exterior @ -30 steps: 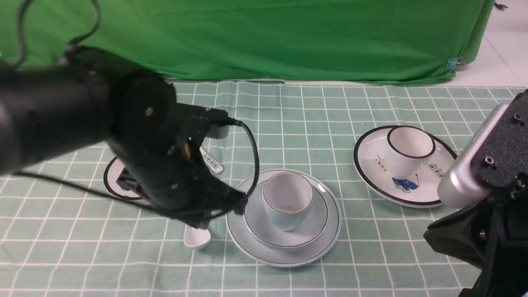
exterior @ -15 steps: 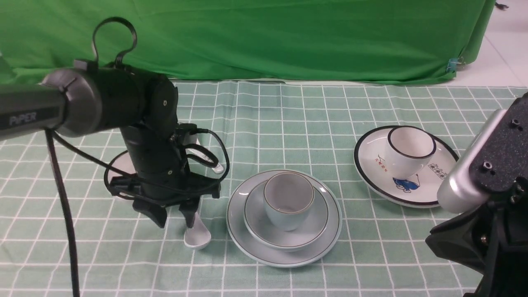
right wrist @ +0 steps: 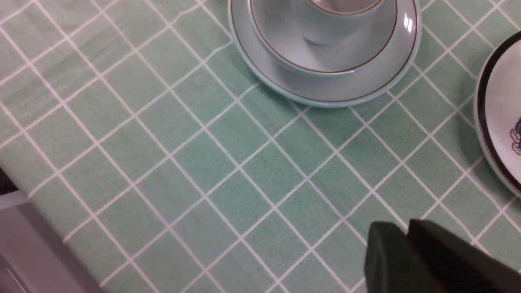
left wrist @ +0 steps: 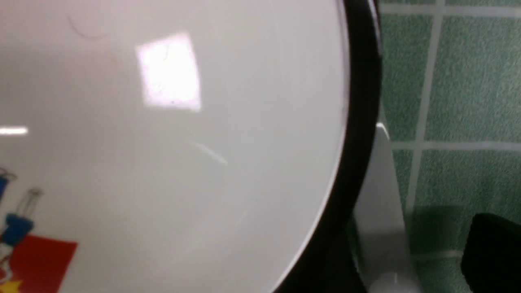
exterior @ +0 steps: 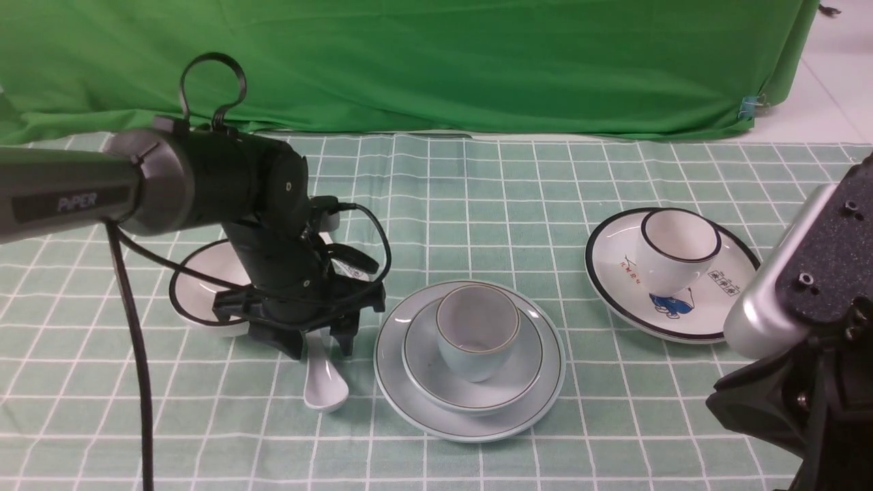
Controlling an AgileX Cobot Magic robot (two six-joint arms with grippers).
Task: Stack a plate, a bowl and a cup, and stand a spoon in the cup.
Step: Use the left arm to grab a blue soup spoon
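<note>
The left gripper (exterior: 320, 349) is hovering low over the green checked tablecloth (exterior: 614, 409) with its jaws parted and nothing clamped. Its two dark fingers (exterior: 344, 337) are straddling the handle of the spoon (exterior: 326, 390), and a little gap is showing on each side. The spoon is lying flat on the cloth, its scoop pointing out from under the gripper towards the robot. Just behind this gripper and a little to its left, a white black-rimmed bowl (exterior: 198, 290) is sitting on the cloth; it is filling most of the left wrist view, where the spoon's handle is running just beside its rim.

Just to the right of the left gripper, the plate (exterior: 554, 361) is resting on the cloth and carrying the bowl (exterior: 525, 361), and the cup (exterior: 475, 341) is standing upright and empty in the bowl. Well off to the right and further back, a black-rimmed plate (exterior: 614, 286) with a blue drawing is carrying a black-rimmed cup (exterior: 672, 262).

The right gripper (right wrist: 409, 260) is hanging above bare cloth with its fingers slightly apart and holding nothing. The stack is lying ahead of it, well apart, and the edge of the black-rimmed plate is showing off to one side
</note>
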